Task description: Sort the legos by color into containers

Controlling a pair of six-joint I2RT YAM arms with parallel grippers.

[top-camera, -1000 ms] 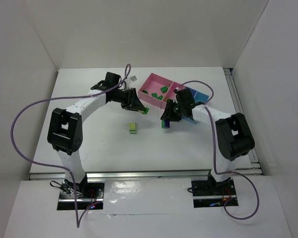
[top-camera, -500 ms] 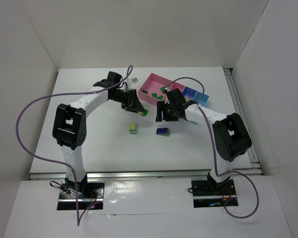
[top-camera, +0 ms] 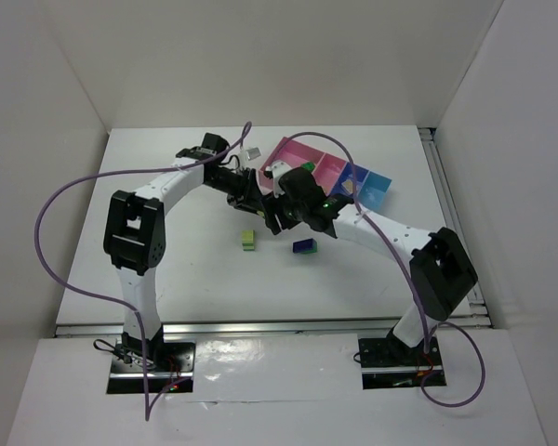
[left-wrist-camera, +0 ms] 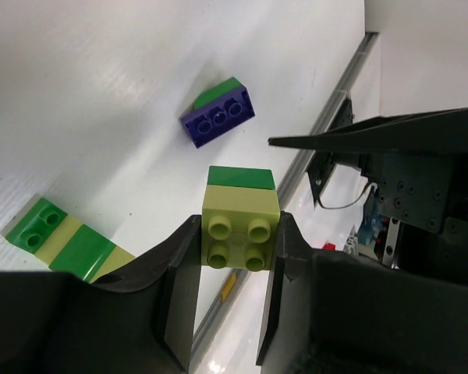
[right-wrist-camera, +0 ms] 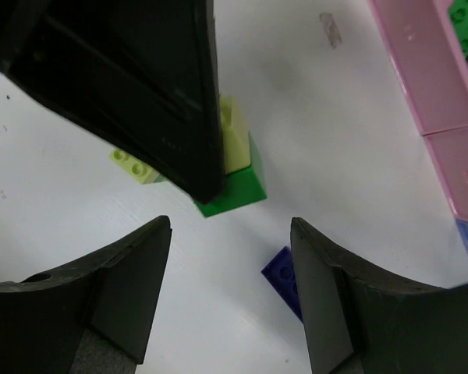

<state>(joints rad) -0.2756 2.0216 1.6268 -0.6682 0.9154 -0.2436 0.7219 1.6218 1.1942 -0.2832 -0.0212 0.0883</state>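
Observation:
My left gripper [top-camera: 257,199] is shut on a lime-yellow and green lego [left-wrist-camera: 242,226] and holds it above the table. My right gripper [top-camera: 281,219] is open and empty, close beside the left one; in the right wrist view [right-wrist-camera: 230,292] the held lego [right-wrist-camera: 235,185] shows under the left gripper's finger [right-wrist-camera: 140,78]. A blue and green lego [top-camera: 305,246] lies on the table, also seen in both wrist views [left-wrist-camera: 218,118] [right-wrist-camera: 285,276]. A lime lego [top-camera: 248,240] lies to its left. The containers stand behind: pink [top-camera: 288,150], pink [top-camera: 333,163], dark blue [top-camera: 357,175], cyan [top-camera: 381,180].
Several green legos [top-camera: 307,168] lie in the left pink bin. A small camera sits on the wrist of the left arm. Purple cables loop over both arms. White walls enclose the table on three sides.
My right gripper let the blue and green lego down on the table, opened, and swung left up to the left gripper. The left gripper has barely moved.

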